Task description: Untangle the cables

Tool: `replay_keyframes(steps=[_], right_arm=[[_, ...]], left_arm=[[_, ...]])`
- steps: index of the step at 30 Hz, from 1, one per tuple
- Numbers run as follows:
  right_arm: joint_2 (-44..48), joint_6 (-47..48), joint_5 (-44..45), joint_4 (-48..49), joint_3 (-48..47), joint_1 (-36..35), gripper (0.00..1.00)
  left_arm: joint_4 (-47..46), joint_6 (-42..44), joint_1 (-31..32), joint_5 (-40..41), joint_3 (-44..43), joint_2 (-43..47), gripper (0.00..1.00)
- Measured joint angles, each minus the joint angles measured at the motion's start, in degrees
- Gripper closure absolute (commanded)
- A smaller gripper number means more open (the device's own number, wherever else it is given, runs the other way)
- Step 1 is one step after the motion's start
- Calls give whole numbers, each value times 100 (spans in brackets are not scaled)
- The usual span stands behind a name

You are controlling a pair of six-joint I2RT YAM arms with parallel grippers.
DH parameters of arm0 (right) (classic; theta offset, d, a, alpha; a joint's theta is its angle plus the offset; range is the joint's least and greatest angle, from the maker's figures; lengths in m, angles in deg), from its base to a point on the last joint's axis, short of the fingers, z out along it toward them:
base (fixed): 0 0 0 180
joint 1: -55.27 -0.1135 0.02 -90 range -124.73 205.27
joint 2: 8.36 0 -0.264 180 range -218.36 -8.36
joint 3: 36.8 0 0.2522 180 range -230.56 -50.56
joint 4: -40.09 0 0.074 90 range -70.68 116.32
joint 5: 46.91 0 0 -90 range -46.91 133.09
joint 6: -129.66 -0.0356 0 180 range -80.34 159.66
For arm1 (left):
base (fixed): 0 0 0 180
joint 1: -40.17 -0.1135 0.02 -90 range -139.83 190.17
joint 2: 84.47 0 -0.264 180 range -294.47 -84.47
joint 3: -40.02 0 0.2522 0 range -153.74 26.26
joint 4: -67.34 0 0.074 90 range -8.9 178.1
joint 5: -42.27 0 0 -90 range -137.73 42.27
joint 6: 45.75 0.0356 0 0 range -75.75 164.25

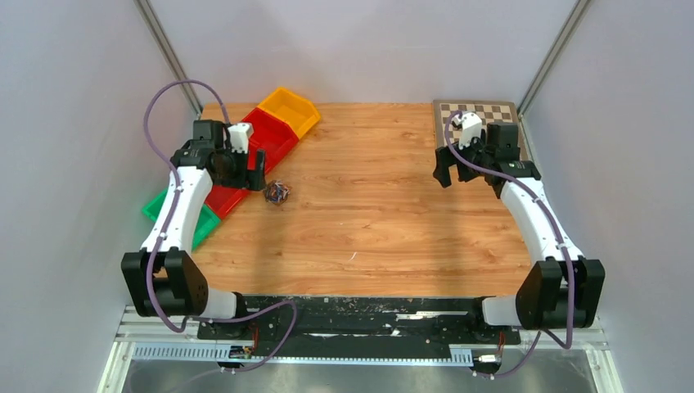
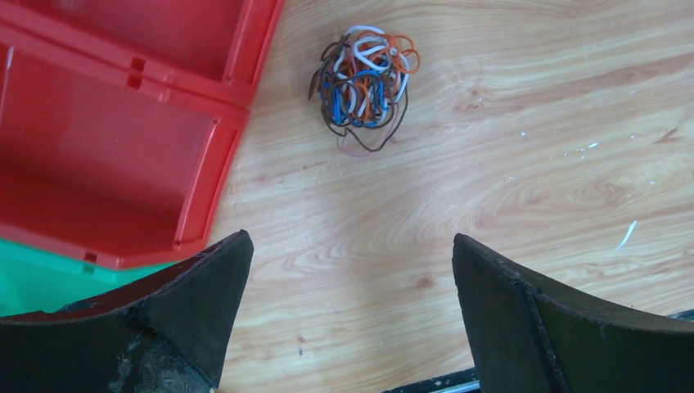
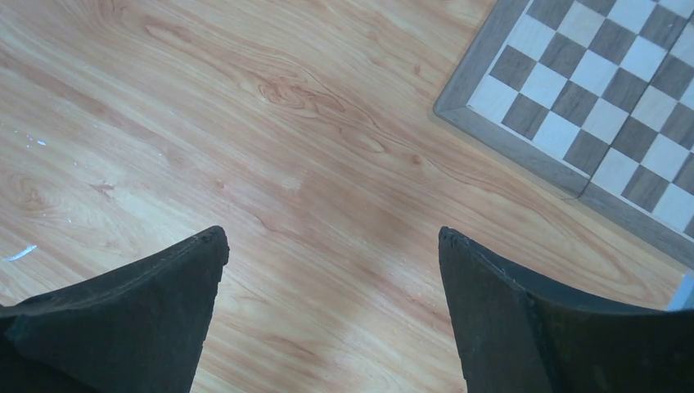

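The cables [image 1: 277,192] lie as one small tangle of thin white, orange, blue and dark wires on the wooden table, just right of the red bins. In the left wrist view the cables [image 2: 364,82] sit ahead of the fingers, untouched. My left gripper [image 1: 256,176] is open and empty, hovering just left of the tangle; its gap [image 2: 352,246] shows bare wood. My right gripper [image 1: 446,173] is open and empty at the right side near the chessboard, far from the tangle; its gap [image 3: 331,241] also shows bare wood.
Red bins [image 1: 262,143], a yellow bin [image 1: 288,109] and a green bin [image 1: 196,225] line the table's left side; the red bin [image 2: 114,139] is close to my left finger. A chessboard [image 1: 475,115] lies at the back right, and shows in the right wrist view [image 3: 597,98].
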Motion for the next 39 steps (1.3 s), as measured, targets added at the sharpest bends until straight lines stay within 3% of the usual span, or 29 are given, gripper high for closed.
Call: replay_keyframes(steps=[5,13,16,24,30,32,34,35,37,39], right_arm=[[-507,17,-11,-2,-166,0,0],[-1220,-22,-20,-15,-671,-2,0],[-1388,-31,-20,-13,-833,-2,0],[-1578,-50,-87,-15,-876,-15,0],[-1604,-52,-146,-17,-876,-24,0],[-1604,-57,-168,-20,-876,-24,0],[-1604,-70,-192,-20,-876,-24,0],[-1604,-74,-214,-20,-876,-24,0],[-1604,-103,-262,-20,-874,-24,0],[-1604,-140,-319,-20,-872,-35,0]], left_arm=[[-37,352,240,-24,-162,-570,0],[20,789,544,-188,-1241,-2096,0],[20,879,638,-240,-1661,-2616,6],[94,1001,841,-435,-2188,-3641,35],[87,1047,962,-234,-2068,-3956,45],[26,1078,1027,-144,-1886,-3906,53],[-55,1110,1097,-52,-1606,-3797,70],[-57,1119,1137,-33,-1462,-3731,83],[-48,1121,1189,-26,-1248,-3595,98],[-48,1102,1217,-105,-1128,-3451,100]])
